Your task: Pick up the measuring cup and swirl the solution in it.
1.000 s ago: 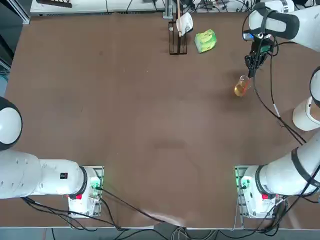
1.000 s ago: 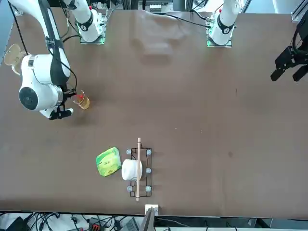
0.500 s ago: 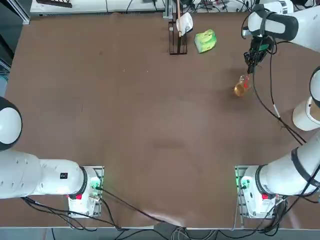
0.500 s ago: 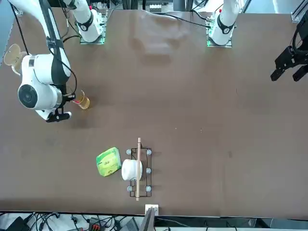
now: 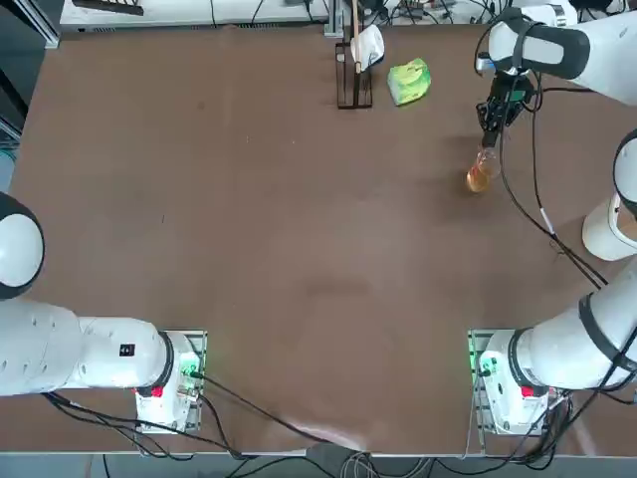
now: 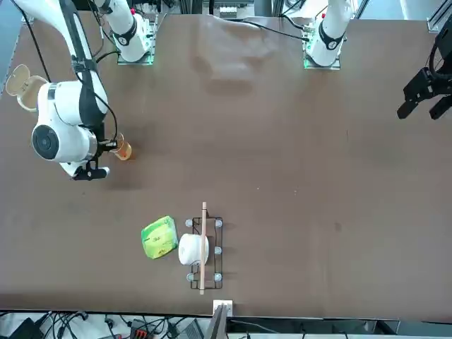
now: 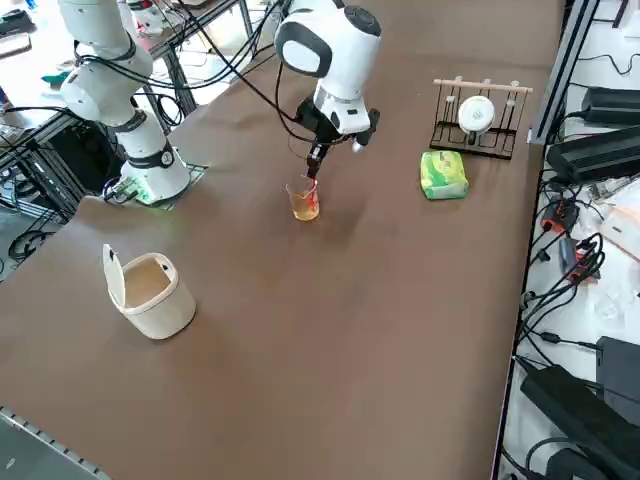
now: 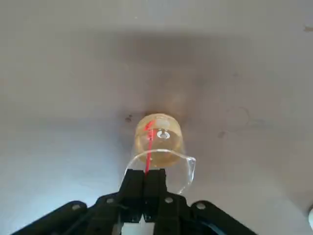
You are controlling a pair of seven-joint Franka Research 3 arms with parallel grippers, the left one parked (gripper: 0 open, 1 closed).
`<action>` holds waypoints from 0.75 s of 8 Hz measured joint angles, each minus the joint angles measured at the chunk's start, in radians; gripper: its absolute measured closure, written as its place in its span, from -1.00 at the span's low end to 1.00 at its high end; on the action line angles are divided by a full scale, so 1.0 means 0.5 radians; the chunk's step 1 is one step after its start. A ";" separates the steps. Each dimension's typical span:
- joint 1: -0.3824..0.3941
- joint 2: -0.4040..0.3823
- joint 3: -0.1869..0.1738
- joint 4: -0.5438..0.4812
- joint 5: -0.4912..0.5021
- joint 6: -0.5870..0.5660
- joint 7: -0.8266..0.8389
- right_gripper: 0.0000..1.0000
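Right gripper (image 5: pixel 488 141) shifted slightly toward the far edge of the table, jaws clamped on the rim of the measuring cup (image 5: pixel 481 175), now tilted differently.

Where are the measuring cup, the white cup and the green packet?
measuring cup (image 7: pixel 305 203), right side view, its amber-filled body.
white cup (image 7: pixel 160 301), right side view, outer wall.
green packet (image 5: pixel 409 81), top view, its middle.

In the top view's upper right, the measuring cup (image 5: pixel 481 175) is sitting just below the right gripper (image 5: pixel 492 139), holding the solution (image 5: pixel 479 180). A packet (image 5: pixel 410 81) is lying upper centre, right of a rack (image 5: pixel 350 75). A white cup (image 5: pixel 607 228) is standing at the right edge.
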 joint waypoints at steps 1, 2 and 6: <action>0.009 0.000 0.000 -0.005 0.001 -0.033 0.000 0.96; 0.015 -0.001 0.001 -0.010 0.001 -0.100 0.000 0.96; 0.011 -0.013 -0.007 -0.028 -0.108 -0.169 -0.027 0.96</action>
